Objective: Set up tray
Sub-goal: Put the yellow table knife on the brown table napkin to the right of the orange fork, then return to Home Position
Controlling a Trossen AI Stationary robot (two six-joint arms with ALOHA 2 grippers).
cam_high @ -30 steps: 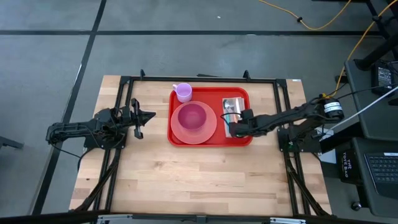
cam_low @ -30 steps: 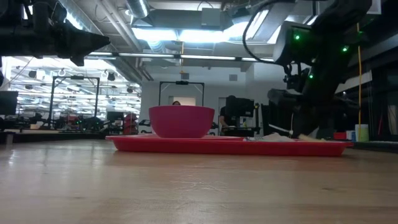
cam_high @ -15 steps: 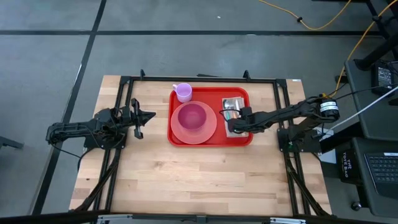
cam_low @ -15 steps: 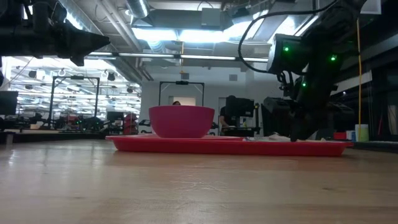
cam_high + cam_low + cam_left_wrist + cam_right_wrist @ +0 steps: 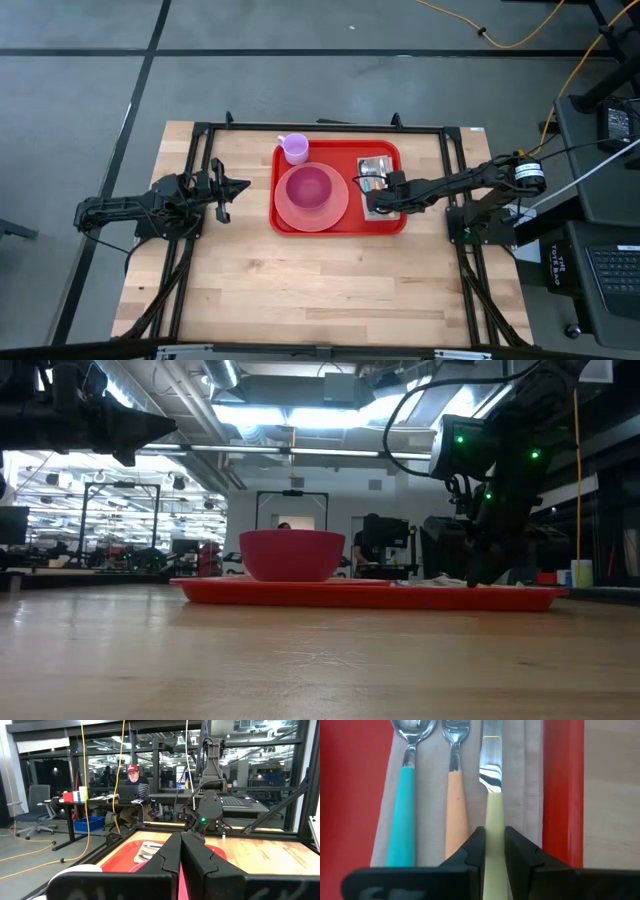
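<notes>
One red tray (image 5: 338,224) sits mid-table, where the right gripper (image 5: 494,851) pinches the pale-green knife (image 5: 493,815) on the napkin (image 5: 530,780), just inside the tray's rim. Releasing crookedly could nudge the orange fork (image 5: 455,810) lying alongside, with the teal spoon (image 5: 404,800) beyond it. The pink bowl (image 5: 309,185), plate (image 5: 300,215) and lilac cup (image 5: 294,148) stay clear, and the left gripper (image 5: 240,186) waits clenched beside the tray.

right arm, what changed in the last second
The right tool slid toward the tray's far end, along the cutlery on the napkin; its fingers now sit on either side of the knife handle. Since half a second ago it has barely moved. The left tool, shut, waits left of the tray as before. Plate, bowl, cup, spoon and fork stayed put.
</notes>
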